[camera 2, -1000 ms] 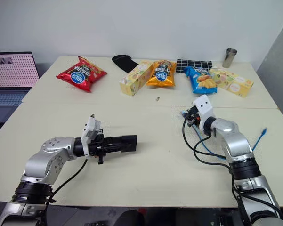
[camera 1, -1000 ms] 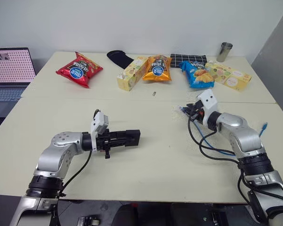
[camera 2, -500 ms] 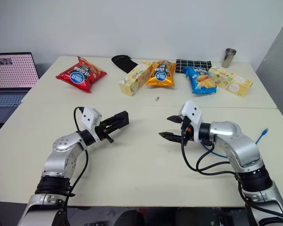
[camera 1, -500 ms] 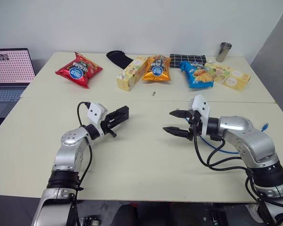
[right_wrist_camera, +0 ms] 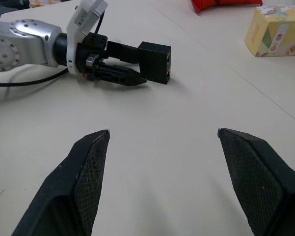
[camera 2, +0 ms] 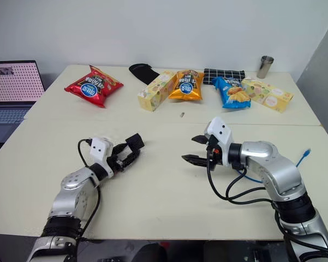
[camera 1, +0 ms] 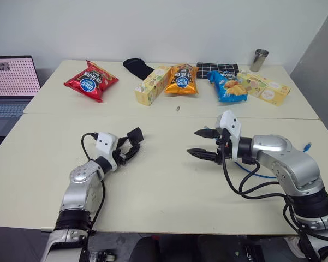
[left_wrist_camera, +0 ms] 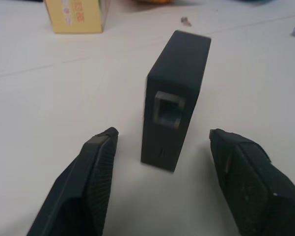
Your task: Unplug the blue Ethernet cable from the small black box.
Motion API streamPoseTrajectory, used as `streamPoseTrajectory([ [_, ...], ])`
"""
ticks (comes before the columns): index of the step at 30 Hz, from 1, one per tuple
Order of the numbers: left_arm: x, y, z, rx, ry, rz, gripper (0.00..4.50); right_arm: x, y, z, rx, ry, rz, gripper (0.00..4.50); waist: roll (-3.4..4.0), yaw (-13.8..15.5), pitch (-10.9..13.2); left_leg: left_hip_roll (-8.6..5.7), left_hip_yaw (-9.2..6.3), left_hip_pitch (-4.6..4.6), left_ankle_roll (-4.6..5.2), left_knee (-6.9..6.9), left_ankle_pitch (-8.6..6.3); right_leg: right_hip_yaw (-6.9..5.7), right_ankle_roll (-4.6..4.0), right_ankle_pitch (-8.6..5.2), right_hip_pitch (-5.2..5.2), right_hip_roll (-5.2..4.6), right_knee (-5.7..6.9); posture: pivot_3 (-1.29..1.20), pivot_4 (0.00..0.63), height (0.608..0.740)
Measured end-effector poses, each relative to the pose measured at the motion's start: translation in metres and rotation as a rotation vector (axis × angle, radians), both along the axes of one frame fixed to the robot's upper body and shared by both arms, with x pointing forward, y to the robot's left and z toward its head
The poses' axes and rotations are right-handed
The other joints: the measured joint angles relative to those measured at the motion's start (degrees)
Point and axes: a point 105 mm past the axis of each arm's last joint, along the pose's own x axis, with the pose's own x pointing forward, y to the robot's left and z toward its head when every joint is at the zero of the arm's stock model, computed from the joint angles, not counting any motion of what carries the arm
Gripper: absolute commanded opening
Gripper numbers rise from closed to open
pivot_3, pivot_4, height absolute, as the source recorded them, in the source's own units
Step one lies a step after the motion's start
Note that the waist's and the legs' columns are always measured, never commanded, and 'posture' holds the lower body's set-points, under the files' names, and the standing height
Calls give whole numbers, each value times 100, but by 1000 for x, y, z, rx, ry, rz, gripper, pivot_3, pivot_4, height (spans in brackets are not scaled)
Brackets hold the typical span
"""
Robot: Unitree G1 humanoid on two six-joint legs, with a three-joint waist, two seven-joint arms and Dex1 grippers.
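A small matte-black plastic box [left_wrist_camera: 175,98] stands on its narrow edge on the pale cream counter [camera 1: 169,185], and it serves here as the landmark. An open square socket faces out of its end, with nothing plugged into it.

The left gripper [left_wrist_camera: 162,162] sits low at the box, its two black fingers [left_wrist_camera: 91,182] spread apart, one on each side of the box, with a visible gap between each finger and the box walls. In the right wrist view, the box sits just at the tips of those fingers.

To the right of the box, well apart from it, the right gripper [camera 1: 203,143] hangs above the counter, pointing back toward the box. Its fingers [right_wrist_camera: 88,172] are spread wide with nothing between them.

The thin bright-blue Ethernet cable [camera 1: 256,173] lies on the counter farther right still, behind the right forearm and among thicker black arm cables. One small blue plug [camera 1: 306,146] sticks up near the counter's right edge. The cable is well apart from the box and not connected to it.

Beyond the box, along the far side of the counter, sits a row of things: a red snack bag [camera 1: 91,81], a black cloth [camera 1: 137,67], a yellow carton [camera 1: 151,85], an orange snack bag [camera 1: 182,79], a dark checked pouch [camera 1: 217,69], a blue snack bag [camera 1: 227,86], a second pale yellow carton [camera 1: 264,87] and a metal cup [camera 1: 260,59]. A laptop [camera 1: 11,87] stands off to the far left.
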Motion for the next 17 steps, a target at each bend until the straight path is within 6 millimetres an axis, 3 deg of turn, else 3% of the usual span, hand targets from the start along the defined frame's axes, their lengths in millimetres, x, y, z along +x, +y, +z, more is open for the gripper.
streamPoseTrajectory([
  [3,-14,17,12,98,24,-18,3352,-3,-10,-5,-12,13,-33,3739,0,12,0,-2,-4,0,0,-2,0,-3,0,0,4,-2,-2,0,150,740],
  [7,-26,40,31,263,75,-44,3352,-4,-42,-12,-50,45,-120,3739,-1,31,2,-7,-2,0,2,-1,-1,-3,0,0,11,-8,-14,0,150,740],
  [10,-33,41,52,342,63,-120,3352,-5,-67,-6,-80,39,-171,3739,0,26,2,-7,-1,2,3,-7,-1,-4,0,0,12,-8,-19,0,150,740],
  [17,-43,36,79,387,68,-275,3352,-17,-97,-3,-126,66,-191,3739,2,18,8,-6,6,0,12,-7,-7,1,0,0,11,-5,-24,0,150,740],
])
